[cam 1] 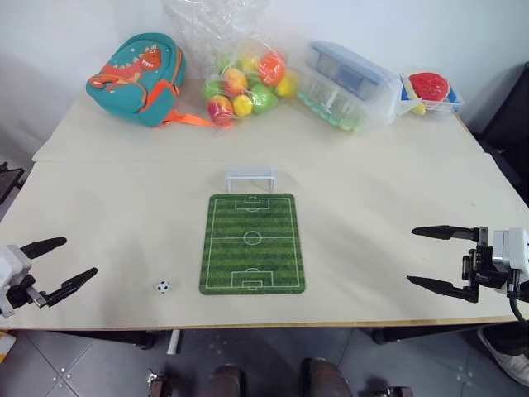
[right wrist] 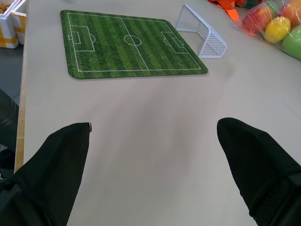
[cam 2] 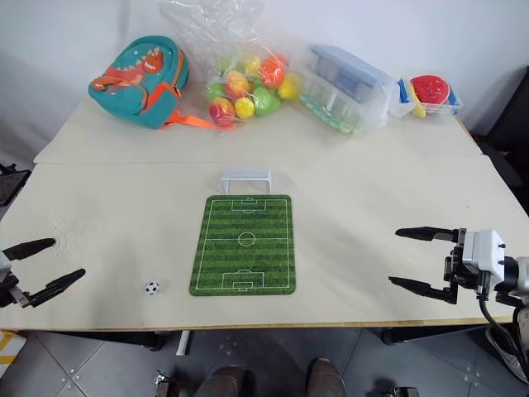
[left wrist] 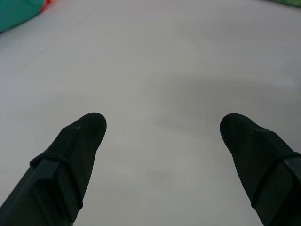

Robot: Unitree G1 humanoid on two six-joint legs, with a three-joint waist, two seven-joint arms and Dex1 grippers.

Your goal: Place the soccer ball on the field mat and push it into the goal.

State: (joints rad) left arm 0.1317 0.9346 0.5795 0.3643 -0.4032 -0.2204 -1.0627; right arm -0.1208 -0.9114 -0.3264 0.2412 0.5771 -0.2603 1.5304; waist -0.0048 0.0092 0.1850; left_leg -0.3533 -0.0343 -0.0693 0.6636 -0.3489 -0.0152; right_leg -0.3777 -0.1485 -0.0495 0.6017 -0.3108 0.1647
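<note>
Nearest the camera, the left claw [cam 1: 54,265] and the right claw [cam 1: 442,260] hang over the front edge of the pale desk [cam 1: 124,207], one at each side, both with fingers spread wide and holding nothing. Between them, much closer to the left claw, the soccer ball [cam 1: 163,287] sits on the bare desk just off the near left corner of the field mat [cam 1: 252,243], close to the desk's front edge. The mat lies flat at mid-desk, and the goal [cam 1: 250,176] stands at its far end, mouth facing the pitch.

The risks, judged from this layout: the ball is tiny against wide-spread fingers, so a slightly off pinch could flick it over the near edge and onto the floor. A hard push up the mat could send it wide of the narrow goal or knock the light frame backward. Beyond the goal, a teal backpack [cam 1: 136,76], a bag of coloured plastic fruit [cam 1: 248,83] and clear containers [cam 1: 347,83] line the far side, where a stray ball could lodge.
</note>
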